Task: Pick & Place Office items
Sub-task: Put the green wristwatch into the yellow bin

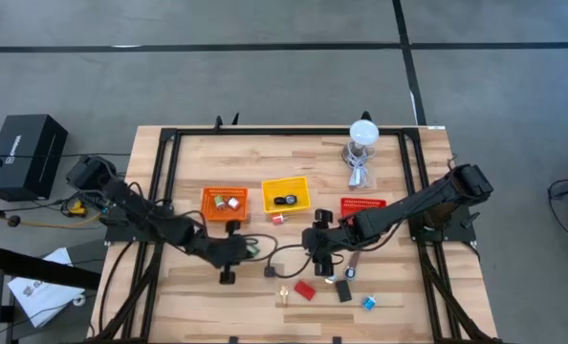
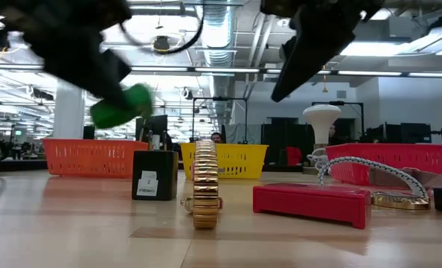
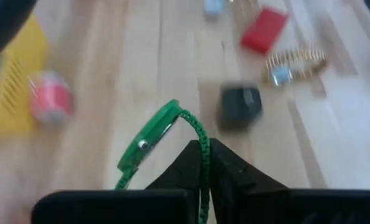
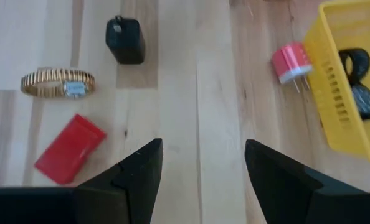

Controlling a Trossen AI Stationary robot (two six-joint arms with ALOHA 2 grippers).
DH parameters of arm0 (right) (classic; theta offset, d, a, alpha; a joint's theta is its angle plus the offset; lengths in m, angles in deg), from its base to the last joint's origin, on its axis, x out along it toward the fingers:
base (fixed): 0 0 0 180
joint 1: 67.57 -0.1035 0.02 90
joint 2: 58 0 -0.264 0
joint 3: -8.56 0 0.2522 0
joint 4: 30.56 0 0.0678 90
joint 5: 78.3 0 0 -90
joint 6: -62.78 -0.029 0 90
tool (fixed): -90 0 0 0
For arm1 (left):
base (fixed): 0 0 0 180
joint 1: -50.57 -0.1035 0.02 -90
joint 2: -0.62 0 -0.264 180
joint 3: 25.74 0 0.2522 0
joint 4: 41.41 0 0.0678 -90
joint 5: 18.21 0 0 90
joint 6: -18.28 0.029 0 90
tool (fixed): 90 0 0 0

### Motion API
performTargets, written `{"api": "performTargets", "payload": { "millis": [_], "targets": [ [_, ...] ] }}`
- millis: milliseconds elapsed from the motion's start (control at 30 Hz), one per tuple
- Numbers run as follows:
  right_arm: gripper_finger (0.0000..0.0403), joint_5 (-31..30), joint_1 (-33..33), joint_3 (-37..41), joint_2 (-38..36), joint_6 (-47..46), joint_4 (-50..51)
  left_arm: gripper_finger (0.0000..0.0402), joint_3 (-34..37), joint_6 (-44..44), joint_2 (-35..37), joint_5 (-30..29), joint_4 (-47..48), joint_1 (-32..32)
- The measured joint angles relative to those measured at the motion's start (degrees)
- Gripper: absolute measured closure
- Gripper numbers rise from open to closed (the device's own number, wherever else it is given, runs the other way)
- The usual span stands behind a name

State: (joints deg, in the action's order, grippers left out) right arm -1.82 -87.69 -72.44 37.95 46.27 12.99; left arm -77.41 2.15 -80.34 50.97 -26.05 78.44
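Left wrist view: left claw (image 3: 205,163) pinches green watch (image 3: 152,138), strap end hidden.

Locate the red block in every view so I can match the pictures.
High view: red block, front of table, below the right gripper.
Low view: right of centre, lying flat.
Left wrist view: upper right.
Right wrist view: lower left.
Shared landmark: the gold watch lies beside it.

Orange bin (image 1: 224,203), yellow bin (image 1: 286,194), red bin (image 1: 363,205), white stand (image 1: 362,134).
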Motion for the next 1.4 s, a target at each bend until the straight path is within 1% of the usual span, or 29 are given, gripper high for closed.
{"api": "performTargets", "payload": {
  "millis": [100,167,300,400,500,600,667,767,900,1033,1200,1400],
  "targets": [
    [0.0184,-0.4,-0.2,0.0,-1.6,-1.4,3.8,0.0391,-2.3,6.5,0.0,-0.1,0.0,-3.2],
    [0.0184,-1.9,-0.5,0.0,-3.0,-2.8,6.2,0.0393,-3.0,10.3,0.0,0.2,0.0,-5.7],
    [0.0184,-9.0,-1.5,0.0,-6.0,-2.8,9.1,0.0392,-3.5,14.9,0.0,4.1,-0.3,-11.7],
    [0.0184,-12.0,-1.6,0.9,-7.8,-1.7,9.5,0.0391,-3.5,17.3,0.0,5.8,-2.6,-16.1],
    [0.0184,-12.1,-1.0,3.5,-9.6,-0.2,8.5,0.0392,-3.5,20.4,0.0,8.3,-6.8,-20.2],
    [0.0184,-12.1,0.1,7.0,-11.2,-0.2,7.5,0.0392,-3.5,22.7,0.0,12.5,-11.2,-23.8],
    [0.0184,-12.1,0.7,9.4,-12.5,-0.2,6.6,0.0391,-3.5,23.8,-0.1,14.9,-13.0,-26.0],
    [0.0184,-11.6,2.2,12.2,-14.7,-1.7,6.0,0.0391,-3.5,24.9,-0.6,16.8,-15.0,-28.7],
    [0.0184,-11.5,4.5,13.9,-17.6,-3.1,5.1,0.0390,-3.6,24.9,-3.1,18.3,-17.6,-31.6],
    [0.0184,-11.5,6.3,14.9,-19.0,-3.0,3.4,0.0390,-3.5,24.9,-7.9,18.8,-19.5,-33.6],
    [0.0184,-11.4,7.2,15.0,-18.1,-3.0,2.7,0.0390,-3.5,24.9,-13.1,18.8,-21.3,-34.9],
    [0.0184,-10.5,7.2,15.0,-17.0,-3.6,2.8,0.0387,-3.5,24.9,-15.5,18.8,-23.1,-35.3]
  ]
}}
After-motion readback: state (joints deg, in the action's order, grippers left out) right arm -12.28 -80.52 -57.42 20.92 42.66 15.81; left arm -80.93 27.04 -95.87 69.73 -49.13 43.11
